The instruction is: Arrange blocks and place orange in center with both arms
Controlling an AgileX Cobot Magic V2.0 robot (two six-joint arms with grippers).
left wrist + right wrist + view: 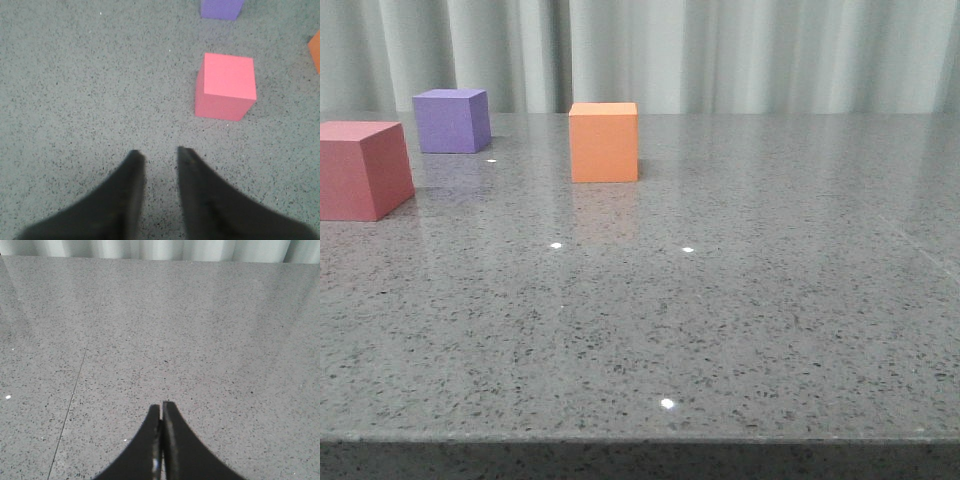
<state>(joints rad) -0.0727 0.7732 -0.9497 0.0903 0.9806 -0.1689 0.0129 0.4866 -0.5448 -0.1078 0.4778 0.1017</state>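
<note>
Three cubes stand on the grey speckled table (740, 300). The orange cube (604, 142) is near the middle at the back, the purple cube (451, 120) further back to the left, the pinkish-red cube (360, 169) at the left edge. No gripper shows in the front view. In the left wrist view my left gripper (159, 153) is open above bare table, the pinkish-red cube (226, 86) ahead of it and off to one side, the purple cube (222, 8) beyond, a sliver of the orange cube (315, 50) at the frame edge. My right gripper (161, 405) is shut, holding nothing, over bare table.
Pale curtains (720, 50) hang behind the table's far edge. The table's front edge (640, 438) runs across the bottom of the front view. A thin seam (75, 390) crosses the tabletop in the right wrist view.
</note>
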